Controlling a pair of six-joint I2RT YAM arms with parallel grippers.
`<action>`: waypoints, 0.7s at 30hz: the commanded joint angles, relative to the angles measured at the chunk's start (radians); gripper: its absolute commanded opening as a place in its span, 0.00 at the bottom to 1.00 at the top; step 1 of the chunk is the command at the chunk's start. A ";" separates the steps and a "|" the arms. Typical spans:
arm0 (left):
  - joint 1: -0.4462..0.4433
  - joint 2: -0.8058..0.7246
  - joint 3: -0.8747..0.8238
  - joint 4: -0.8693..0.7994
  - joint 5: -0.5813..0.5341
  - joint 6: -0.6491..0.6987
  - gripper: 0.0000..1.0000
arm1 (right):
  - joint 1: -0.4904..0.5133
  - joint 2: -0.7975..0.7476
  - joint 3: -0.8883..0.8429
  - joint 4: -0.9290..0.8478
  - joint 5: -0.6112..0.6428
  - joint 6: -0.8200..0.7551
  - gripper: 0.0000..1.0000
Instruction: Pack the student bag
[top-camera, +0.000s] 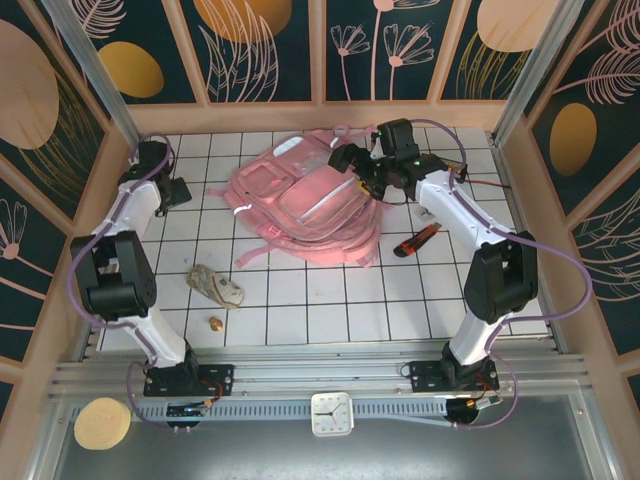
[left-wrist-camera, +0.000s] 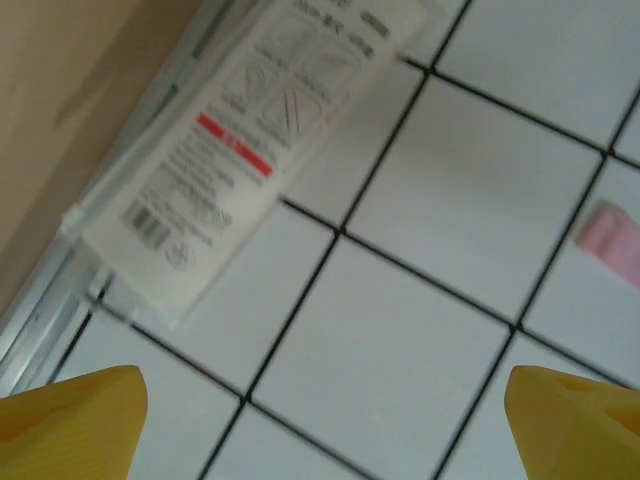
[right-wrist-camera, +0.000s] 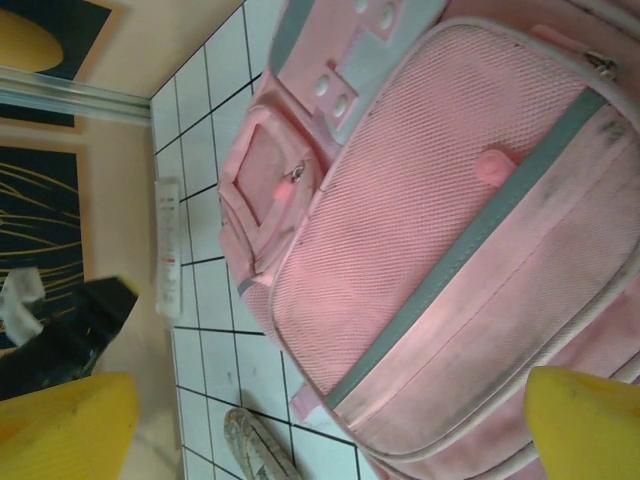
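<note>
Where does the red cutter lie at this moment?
In the top view the red cutter lies on the table, just right of the bag and beside the right arm.

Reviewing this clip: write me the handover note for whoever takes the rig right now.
Left gripper: open, empty, near the white packet at the left wall.
Right gripper: open, empty, above the student bag.
The bag lies flat, far centre of the table.
Done: nothing visibly packed.
To do: packet, red cutter, crumpled item and small brown piece lie loose; likely all go into the bag.
</note>
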 joint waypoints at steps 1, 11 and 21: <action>0.047 0.085 0.077 0.078 0.034 0.025 0.92 | 0.008 0.012 0.022 -0.062 -0.024 0.015 0.99; 0.155 0.236 0.150 0.142 0.173 -0.006 0.92 | 0.019 0.032 0.059 -0.049 -0.007 0.048 0.99; 0.196 0.340 0.179 0.163 0.207 -0.021 0.92 | 0.024 0.097 0.119 -0.013 -0.026 0.087 0.99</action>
